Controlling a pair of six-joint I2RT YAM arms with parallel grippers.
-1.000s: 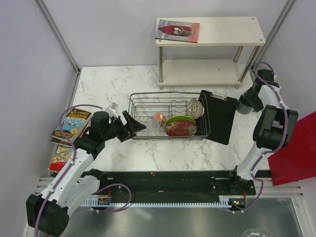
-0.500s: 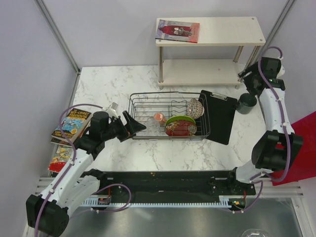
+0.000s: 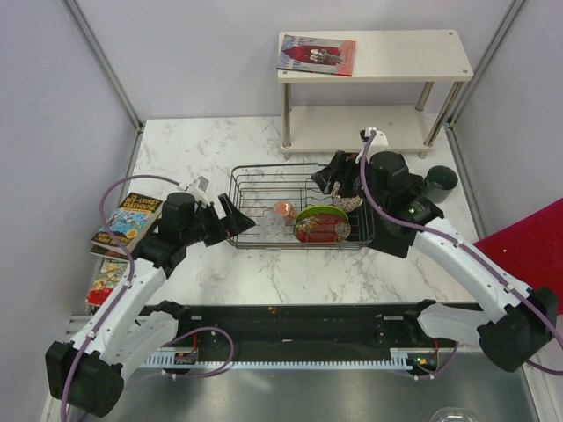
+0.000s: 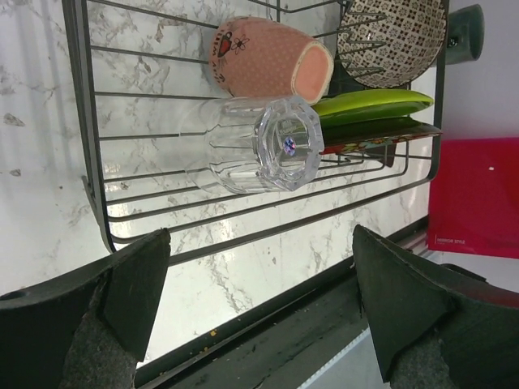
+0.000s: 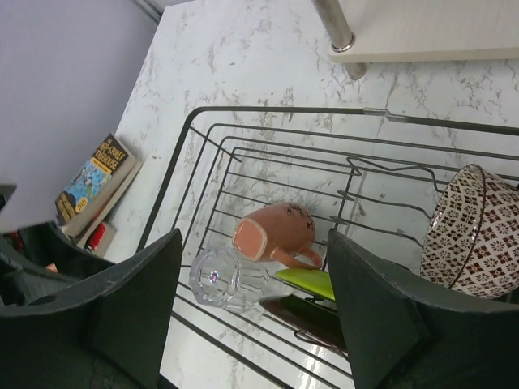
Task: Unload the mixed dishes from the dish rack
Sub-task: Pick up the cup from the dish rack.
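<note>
While both arms reach toward the rack (image 3: 281, 166) on the table (image 3: 193, 149), neither one holds anything. The left gripper (image 4: 259, 235) sits just beside the rack's left end with its jaws spread wide, so the rack's near corner shows between them in the left wrist view. The right gripper (image 3: 332, 176) hangs over the rear right part of the rack, also with jaws parted and empty. Inside the rack, the pink cup (image 4: 268, 57) stands upside down near the middle. A clear glass (image 4: 259, 146) stands upside down just in front of the cup. The bowl (image 5: 474, 235) stands on edge among the dividers at the rear right. The green plate (image 4: 373, 105) stands on edge at the front right, and the red dish (image 3: 321, 230) is just in front of it. The dark cup (image 3: 438, 183) stands upright on the table, outside the rack and to the right of the black board (image 3: 391, 224). The board lies flat against the rack's right end. Books (image 3: 127, 224) lie at the table's left edge.
</note>
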